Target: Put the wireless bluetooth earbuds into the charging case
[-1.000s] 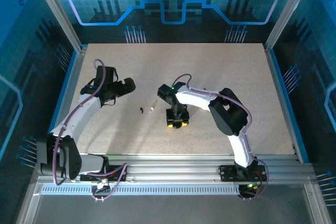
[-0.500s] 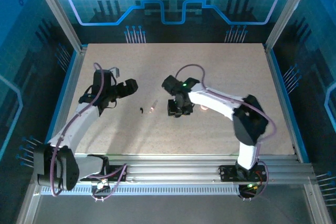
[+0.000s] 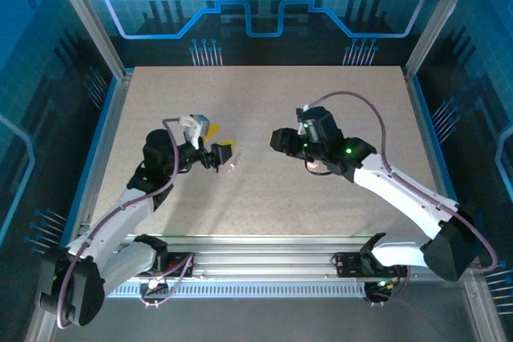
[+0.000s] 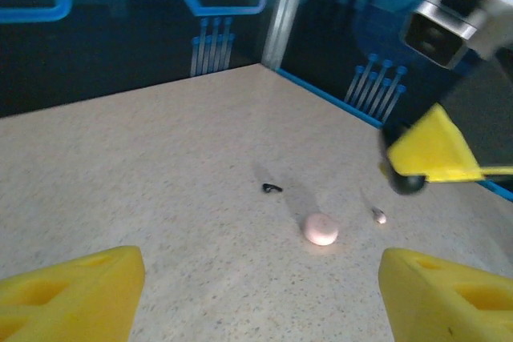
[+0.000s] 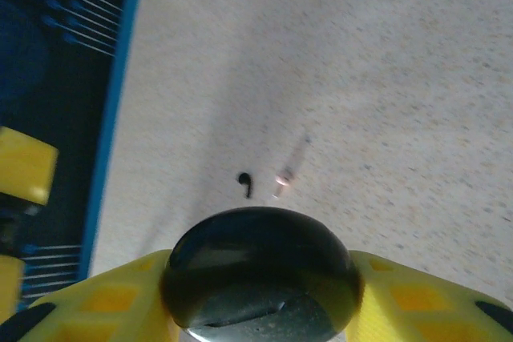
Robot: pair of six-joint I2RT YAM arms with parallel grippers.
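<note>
The charging case lies flat on the table, well in from every edge, just ahead of the left gripper — its fingers spread wide, nothing between them — while the right gripper, raised nearby, is clamped on a dark rounded object.

The charging case is lying on the table, right of the left gripper, close to one earbud and the other earbud, touching neither. The right gripper is hanging right of both earbuds, an object sitting between its fingers.
</note>
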